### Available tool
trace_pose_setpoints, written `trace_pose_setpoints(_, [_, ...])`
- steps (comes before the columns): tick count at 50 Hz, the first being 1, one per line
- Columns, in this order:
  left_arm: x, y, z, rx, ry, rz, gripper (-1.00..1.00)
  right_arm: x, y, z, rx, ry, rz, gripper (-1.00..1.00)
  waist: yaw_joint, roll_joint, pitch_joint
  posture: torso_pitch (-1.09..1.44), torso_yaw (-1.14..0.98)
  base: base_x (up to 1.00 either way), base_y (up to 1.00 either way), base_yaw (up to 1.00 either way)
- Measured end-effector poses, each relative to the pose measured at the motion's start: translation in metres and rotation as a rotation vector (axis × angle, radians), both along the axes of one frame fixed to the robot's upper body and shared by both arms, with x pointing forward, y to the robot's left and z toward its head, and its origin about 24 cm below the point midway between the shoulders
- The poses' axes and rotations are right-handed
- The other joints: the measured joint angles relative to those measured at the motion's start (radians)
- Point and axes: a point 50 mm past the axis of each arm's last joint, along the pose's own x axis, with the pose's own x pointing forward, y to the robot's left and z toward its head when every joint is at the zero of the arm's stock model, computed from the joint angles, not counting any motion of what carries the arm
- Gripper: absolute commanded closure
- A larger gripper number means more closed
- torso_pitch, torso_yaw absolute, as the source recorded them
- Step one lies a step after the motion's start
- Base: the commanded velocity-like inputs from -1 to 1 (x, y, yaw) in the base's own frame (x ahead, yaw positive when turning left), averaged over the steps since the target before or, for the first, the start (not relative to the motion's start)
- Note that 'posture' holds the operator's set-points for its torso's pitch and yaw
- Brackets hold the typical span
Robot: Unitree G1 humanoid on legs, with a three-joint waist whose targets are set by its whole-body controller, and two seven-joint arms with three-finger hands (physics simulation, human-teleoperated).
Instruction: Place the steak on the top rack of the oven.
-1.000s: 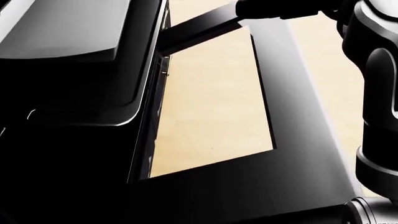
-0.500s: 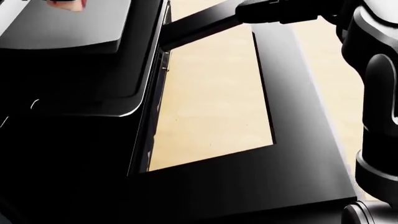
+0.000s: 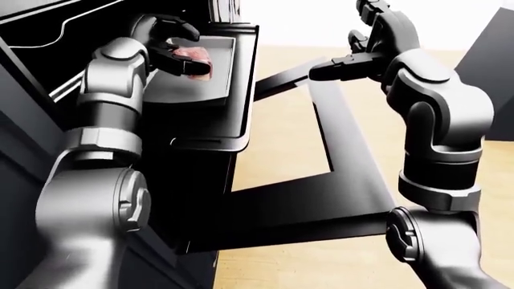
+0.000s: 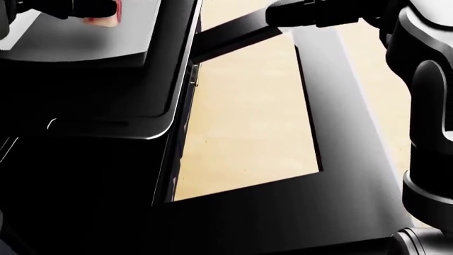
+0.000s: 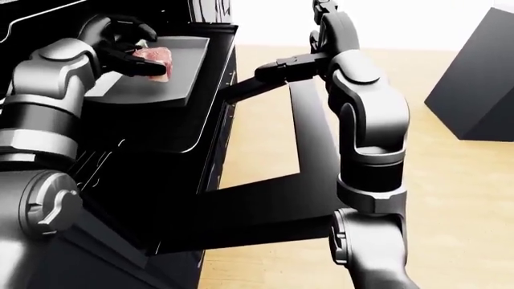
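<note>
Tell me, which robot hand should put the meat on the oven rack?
The left hand, probably. Its fingers are already closed round the steak, right over the pulled-out tray. The right hand is out at the far end of the open oven door, holding no steak.

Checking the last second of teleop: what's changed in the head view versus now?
The whole head view shifted slightly, so the camera moved. The left hand and the steak it grips have come into view at top left, over the grey tray. The open oven door and the right hand at its far edge stayed put.
</note>
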Motion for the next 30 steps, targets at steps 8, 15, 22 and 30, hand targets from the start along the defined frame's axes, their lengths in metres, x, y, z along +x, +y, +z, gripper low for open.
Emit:
trace_pose_setpoints(8, [0.006, -0.005, -0.008, 0.0, 0.006, 0.027, 0.47, -0.001, -0.003, -0.003, 0.009, -0.001, -0.008, -1.0, -0.001, -0.002, 0.0, 0.0, 0.0, 0.0, 0.0, 0.0])
trace_pose_setpoints(15, [0.009, -0.009, -0.015, 0.009, 0.001, 0.049, 0.39, -0.001, -0.001, -0.005, 0.009, 0.003, 0.0, -1.0, -0.002, -0.001, -0.001, 0.0, 0.0, 0.0, 0.0, 0.0])
trace_pose_setpoints(22, [0.009, -0.005, -0.02, 0.015, 0.004, 0.072, 0.02, -0.002, -0.002, -0.006, 0.013, 0.0, -0.004, -1.0, -0.003, -0.001, -0.001, 0.0, 0.0, 0.0, 0.0, 0.0])
trace_pose_setpoints(30, [0.008, -0.005, -0.012, 0.007, -0.023, 0.077, -0.84, 0.0, -0.001, -0.005, 0.012, 0.007, 0.001, -1.0, -0.003, 0.0, -0.001, 0.0, 0.0, 0.0, 0.0, 0.0])
